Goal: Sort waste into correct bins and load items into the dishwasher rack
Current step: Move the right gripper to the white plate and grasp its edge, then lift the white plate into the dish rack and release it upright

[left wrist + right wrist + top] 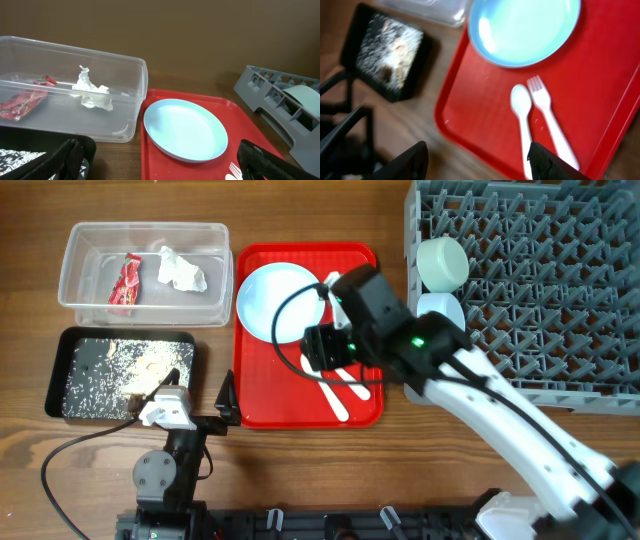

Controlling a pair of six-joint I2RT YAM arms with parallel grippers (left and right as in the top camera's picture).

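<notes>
Right tool [479, 162] hangs parted above spoon [521, 100] and fork [543, 102]; left tool [160, 162] gapes wide.

Red wrapper [125, 283] and napkin [180, 270] in clear tub [85, 270], scraps [125, 365] in black tray [60, 375]

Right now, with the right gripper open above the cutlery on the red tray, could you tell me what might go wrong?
1. The spoon and fork lie side by side, nearly touching, so the right gripper may catch both or knock one aside.
2. Both lie flat on the red tray, so a grip might slip.
3. The plate sits just beyond their heads and could get nudged.
</notes>
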